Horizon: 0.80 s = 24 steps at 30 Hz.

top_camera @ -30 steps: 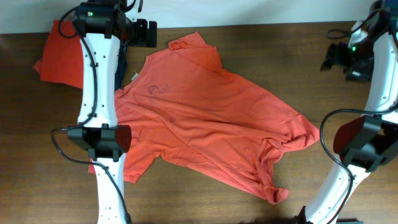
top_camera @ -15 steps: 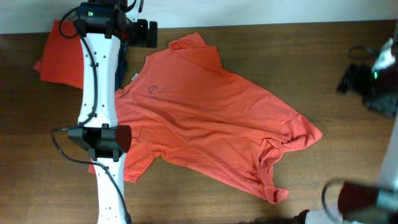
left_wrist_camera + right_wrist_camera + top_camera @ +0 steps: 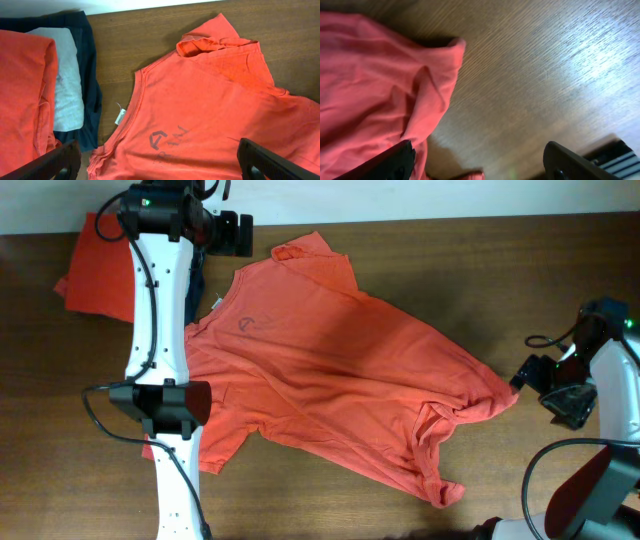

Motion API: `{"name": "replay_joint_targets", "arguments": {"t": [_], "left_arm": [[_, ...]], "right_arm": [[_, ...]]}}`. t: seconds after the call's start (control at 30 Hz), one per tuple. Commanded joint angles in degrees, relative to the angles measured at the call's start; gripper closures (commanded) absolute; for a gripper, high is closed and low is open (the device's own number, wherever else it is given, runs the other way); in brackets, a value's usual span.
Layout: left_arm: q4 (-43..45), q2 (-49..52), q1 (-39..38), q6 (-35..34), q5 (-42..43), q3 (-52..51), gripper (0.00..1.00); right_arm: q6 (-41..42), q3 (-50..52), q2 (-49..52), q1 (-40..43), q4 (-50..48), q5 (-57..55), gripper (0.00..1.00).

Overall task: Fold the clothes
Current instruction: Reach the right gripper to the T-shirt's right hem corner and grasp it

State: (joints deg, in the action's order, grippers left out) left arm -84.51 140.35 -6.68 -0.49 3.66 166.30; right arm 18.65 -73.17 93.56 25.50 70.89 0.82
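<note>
A coral-red T-shirt [image 3: 340,380] lies spread and creased across the middle of the brown wooden surface [image 3: 450,260]. Its neck points toward the back left and its hem toward the front right. The face turned up is plain except for a small dark neck mark [image 3: 161,142]. This is a triangular emblem followed by a few slanted letters, too faint and skewed to read. A small white tag [image 3: 119,116] sticks out at the collar edge, and any print on it is too small to make out.

One sleeve [image 3: 312,252] is folded over on itself near the back edge, and the other sleeve [image 3: 222,442] lies flat by the left arm. The hem corner [image 3: 485,402] is bunched into ridges at the right.

Just beside the collar is a stack of folded clothes: an orange garment [image 3: 20,95], a grey garment [image 3: 65,85] and a navy garment [image 3: 91,70] under the grey one.

The left gripper [image 3: 160,162] hangs above the collar area with its jaws spread wide and nothing between them. The right gripper [image 3: 480,162] is just beside the bunched hem corner. Its jaws are also released and hold nothing. In the right wrist view the cloth's edge reaches one finger [image 3: 387,162], and bare wood lies across the rest of the gap.
</note>
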Motion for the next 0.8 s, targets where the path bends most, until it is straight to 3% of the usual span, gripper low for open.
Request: {"name": "replay_joint_targets", "arguments": {"t": [0.0,0.17,0.37,0.47,0.77], "left_arm": [[0.0,-0.5,0.3,-0.4,0.4,0.3,0.01],[0.0,-0.5,0.3,-0.4,0.4,0.3,0.01],[0.0,-0.5,0.3,-0.4,0.4,0.3,0.01],[0.0,-0.5,0.3,-0.4,0.4,0.3,0.01],[0.0,-0.5,0.3,-0.3,0.4,0.3,0.01]], "right_arm": [[0.8,4.5,-0.8,0.8,-3.6,-1.2,0.17],[-2.3,9.7,-0.4,0.8,-12.6,2.4,0.18],[0.1,10.2,-0.4,0.9,-14.8,-1.2,0.16],[0.1,10.2,-0.4,0.9,-16.7,-1.5,0.11],[3.5,12.5,-0.2,0.9,-21.9,2.5,0.12]]}}
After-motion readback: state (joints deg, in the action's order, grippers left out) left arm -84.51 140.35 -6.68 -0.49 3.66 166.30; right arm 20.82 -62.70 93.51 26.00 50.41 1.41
